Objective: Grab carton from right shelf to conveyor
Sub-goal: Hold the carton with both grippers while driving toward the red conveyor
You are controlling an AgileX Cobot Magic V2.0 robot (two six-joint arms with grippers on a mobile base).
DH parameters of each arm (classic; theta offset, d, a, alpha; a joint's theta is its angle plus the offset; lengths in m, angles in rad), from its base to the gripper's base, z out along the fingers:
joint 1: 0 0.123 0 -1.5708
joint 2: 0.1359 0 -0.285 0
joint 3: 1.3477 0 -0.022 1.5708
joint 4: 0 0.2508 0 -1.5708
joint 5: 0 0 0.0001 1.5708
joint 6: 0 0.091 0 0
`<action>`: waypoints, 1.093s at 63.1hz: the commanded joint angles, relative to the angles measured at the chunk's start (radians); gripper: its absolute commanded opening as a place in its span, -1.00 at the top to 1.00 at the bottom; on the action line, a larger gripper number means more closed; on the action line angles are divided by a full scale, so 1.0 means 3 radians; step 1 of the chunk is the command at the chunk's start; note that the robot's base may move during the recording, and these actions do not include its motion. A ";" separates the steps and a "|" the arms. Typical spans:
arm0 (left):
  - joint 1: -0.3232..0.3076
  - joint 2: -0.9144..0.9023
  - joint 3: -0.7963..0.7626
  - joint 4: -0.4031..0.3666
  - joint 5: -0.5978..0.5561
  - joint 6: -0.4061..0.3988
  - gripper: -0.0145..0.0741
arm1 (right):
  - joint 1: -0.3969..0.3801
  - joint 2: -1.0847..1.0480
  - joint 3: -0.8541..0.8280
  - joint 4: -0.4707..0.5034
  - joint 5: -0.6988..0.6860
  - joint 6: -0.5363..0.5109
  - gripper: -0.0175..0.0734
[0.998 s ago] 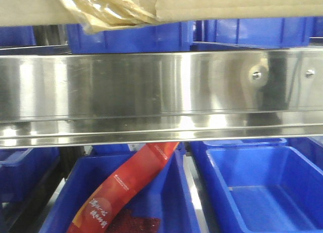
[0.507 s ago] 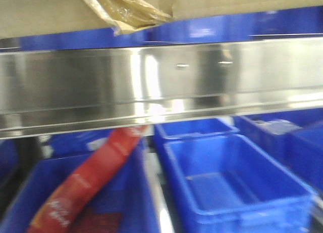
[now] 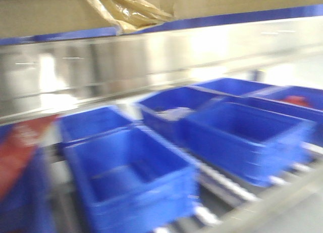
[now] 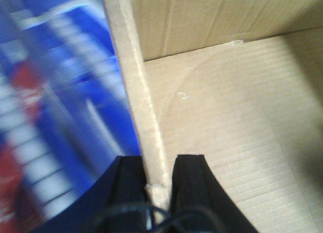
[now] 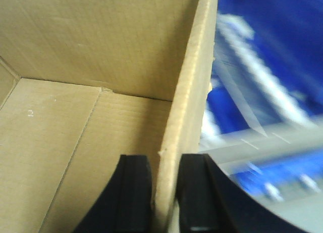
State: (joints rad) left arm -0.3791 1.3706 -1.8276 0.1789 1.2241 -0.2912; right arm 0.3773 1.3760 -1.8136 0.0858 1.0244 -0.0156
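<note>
The carton is an open brown cardboard box; its underside fills the top of the front view, with torn tape hanging from it. In the left wrist view my left gripper is shut on the carton's left wall, one finger inside, one outside. In the right wrist view my right gripper is shut on the carton's right wall in the same way. The carton's inside is empty. The carton is held in the air between both arms.
Several blue plastic bins stand in rows on roller rails below, one holding something pale. A red packet lies in a bin at the far left. A shiny steel shelf beam crosses behind. The view is motion-blurred.
The front view has swung to the right: the steel beam and red packet slid left, and more blue bins came into view at the right. The carton stays at the top.
</note>
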 commanded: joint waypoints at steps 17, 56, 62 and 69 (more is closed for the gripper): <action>-0.0018 -0.0047 -0.0025 -0.0034 -0.0050 0.0023 0.71 | -0.0015 -0.0039 -0.0018 -0.0077 -0.0237 -0.0004 0.76; -0.0018 -0.0047 -0.0025 -0.0034 -0.0050 0.0023 0.71 | -0.0015 -0.0039 -0.0018 -0.0077 -0.0237 -0.0004 0.76; -0.0018 -0.0047 -0.0025 -0.0034 -0.0050 0.0023 0.71 | -0.0015 -0.0039 -0.0018 -0.0077 -0.0237 -0.0004 0.76; -0.0018 -0.0047 -0.0025 -0.0034 -0.0050 0.0023 0.71 | -0.0015 -0.0039 -0.0018 -0.0077 -0.0237 -0.0004 0.76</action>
State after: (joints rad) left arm -0.3791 1.3706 -1.8276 0.1789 1.2216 -0.2912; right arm 0.3773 1.3760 -1.8136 0.0839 1.0244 -0.0156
